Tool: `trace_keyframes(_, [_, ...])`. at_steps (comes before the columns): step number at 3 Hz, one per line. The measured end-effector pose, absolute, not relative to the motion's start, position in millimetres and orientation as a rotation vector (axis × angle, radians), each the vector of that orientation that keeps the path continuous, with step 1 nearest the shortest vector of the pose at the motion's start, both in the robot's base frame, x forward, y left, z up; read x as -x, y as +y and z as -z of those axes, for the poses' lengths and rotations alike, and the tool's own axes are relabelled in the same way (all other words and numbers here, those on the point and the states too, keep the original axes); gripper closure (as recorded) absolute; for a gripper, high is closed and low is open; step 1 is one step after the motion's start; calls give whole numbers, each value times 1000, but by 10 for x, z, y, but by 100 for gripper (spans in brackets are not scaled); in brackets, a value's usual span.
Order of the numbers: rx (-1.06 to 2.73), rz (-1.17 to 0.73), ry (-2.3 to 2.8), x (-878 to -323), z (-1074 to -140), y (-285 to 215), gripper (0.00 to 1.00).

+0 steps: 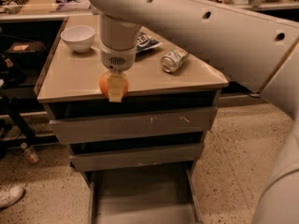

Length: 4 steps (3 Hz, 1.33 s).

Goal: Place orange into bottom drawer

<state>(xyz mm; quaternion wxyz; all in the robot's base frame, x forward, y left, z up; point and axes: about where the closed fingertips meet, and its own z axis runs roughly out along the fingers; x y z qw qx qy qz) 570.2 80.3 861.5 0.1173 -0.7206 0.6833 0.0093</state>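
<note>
1. The orange (103, 84) is small, round, smooth and bright. It sits between the fingers of the gripper (116, 95), right at the front edge of the cabinet top (79, 76).
2. I read the gripper as clamped on the orange. A pale, translucent-looking finger (117, 85) crosses the middle of the fruit, and orange skin shows on either side of it.
3. Straight above the gripper the wrist (119, 36) is a white cylinder pointing down, with a small grille near its lower end. From there the thick, glossy white arm (196, 17) runs up and off to the right, filling that side of my view.
4. Just under the gripper is the front lip of the smooth tan top. Below it come the top drawer (135, 125), flat grey metal with scratches on its front, and the narrower middle drawer (135, 157).
5. Well below the gripper, the bottom drawer (140, 197) stands pulled out. It is a shallow grey tray with a flat floor and low side walls, open from above.
6. Behind the gripper to the left stands a round white bowl (78, 37). Behind it to the right lies a blue bag (147, 41), partly hidden by the wrist. Farther right a dented can (174, 59) lies on its side. All are apart from the gripper.
7. Low to the left, on the speckled floor (233, 143), are a small bottle (29, 153) and a white shoe (9, 196).
</note>
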Motion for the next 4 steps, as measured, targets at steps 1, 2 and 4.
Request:
trace_keyframes(1, [2106,-26,1995,-5716,-8636,814,100])
trace_keyframes(2, [2085,-101,2067,-5483,-8330,779,100])
trace_keyframes(4, [2026,-402,2324,-4767,-7002,615,100])
